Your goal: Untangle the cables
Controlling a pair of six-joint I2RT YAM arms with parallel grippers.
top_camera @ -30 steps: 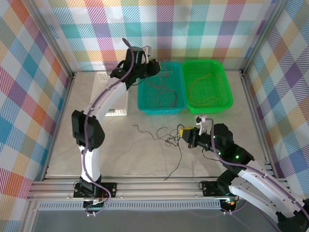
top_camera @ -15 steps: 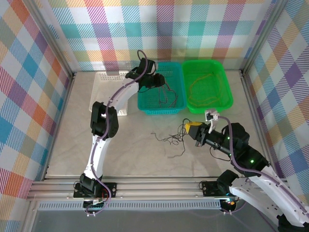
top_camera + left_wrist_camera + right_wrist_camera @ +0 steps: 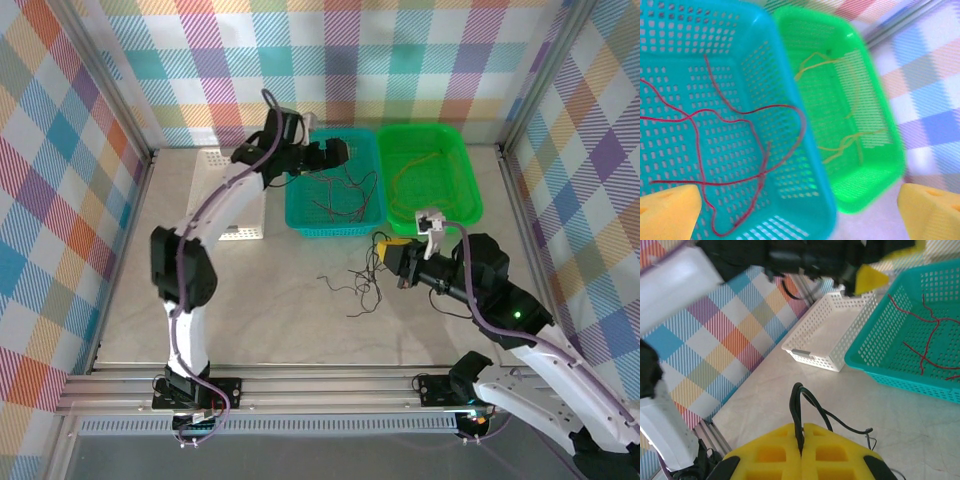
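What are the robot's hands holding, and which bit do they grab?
The right gripper, jaws shut, pinches a black cable at a looped bend. The left gripper hangs open over the teal basket, holding nothing.

Red cables [image 3: 761,175], teal bskt [image 3: 790,100]; ylw cables [image 3: 842,145], green bskt [image 3: 865,190]; blk cables [image 3: 796,415]; plaid walls [image 3: 80,150].

We see a pale table [image 3: 260,310] — white basket [image 3: 240,232], teal basket [image 3: 335,228], green basket [image 3: 473,195] along its far side, dark cables [image 3: 352,287] tangled mid-table.

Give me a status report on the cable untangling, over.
Left gripper open over teal basket, red cables inside. Right gripper shut on black cable, its tangle trailing on table. Yellow cables in green basket. Nothing blocking.
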